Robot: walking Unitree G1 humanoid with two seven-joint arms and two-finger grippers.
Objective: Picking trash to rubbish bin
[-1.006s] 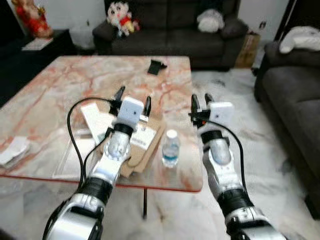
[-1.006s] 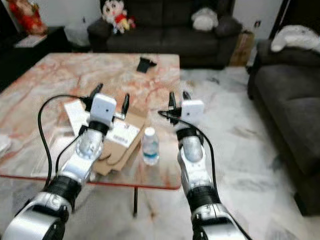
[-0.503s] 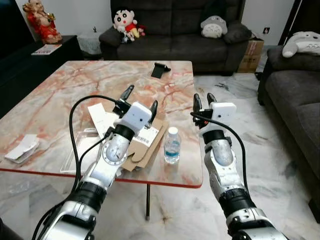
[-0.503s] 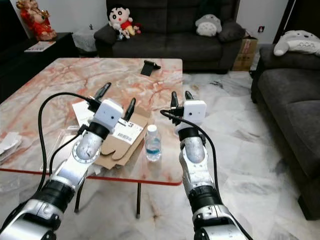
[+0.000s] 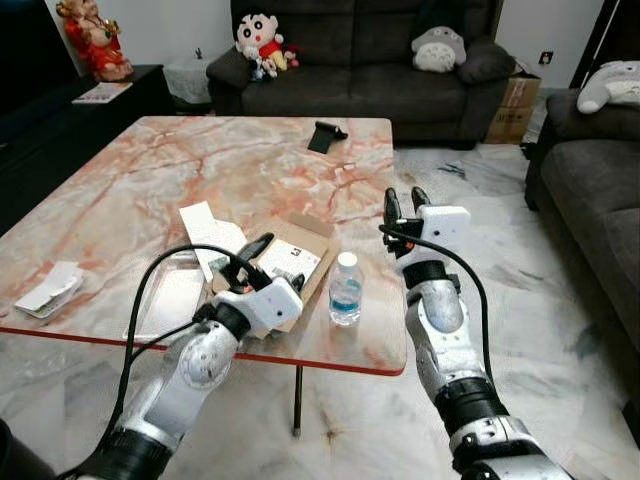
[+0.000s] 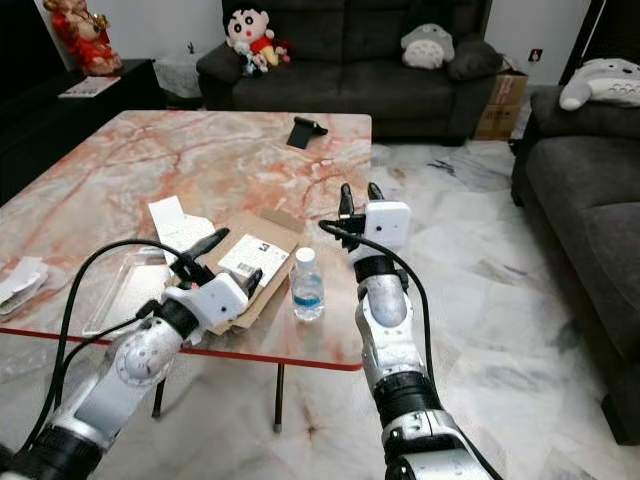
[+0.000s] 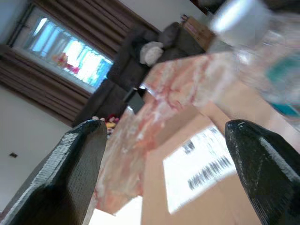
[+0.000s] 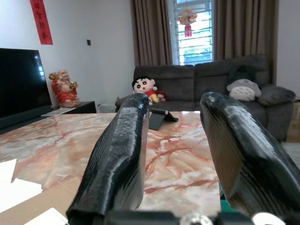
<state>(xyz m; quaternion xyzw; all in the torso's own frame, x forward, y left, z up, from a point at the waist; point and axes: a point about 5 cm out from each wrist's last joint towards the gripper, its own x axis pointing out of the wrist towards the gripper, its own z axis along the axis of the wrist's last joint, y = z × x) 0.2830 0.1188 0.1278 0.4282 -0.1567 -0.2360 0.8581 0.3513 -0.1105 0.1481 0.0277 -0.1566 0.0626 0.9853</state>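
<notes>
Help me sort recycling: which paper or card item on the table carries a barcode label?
The flattened brown cardboard box beside the water bottle. The white paper further left and the folded one at the table's edge show no label.

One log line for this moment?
left claw: open, low over flattened cardboard box | right claw: open, raised beside water bottle | nothing gripped

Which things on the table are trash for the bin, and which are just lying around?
Likely trash:
clear plastic water bottle with white cap
flattened brown cardboard box with a white label
white paper sheets
clear plastic tray

Just lying about:
black folded stand
cartoon plush doll on the dark sofa
grey round plush toy
</notes>
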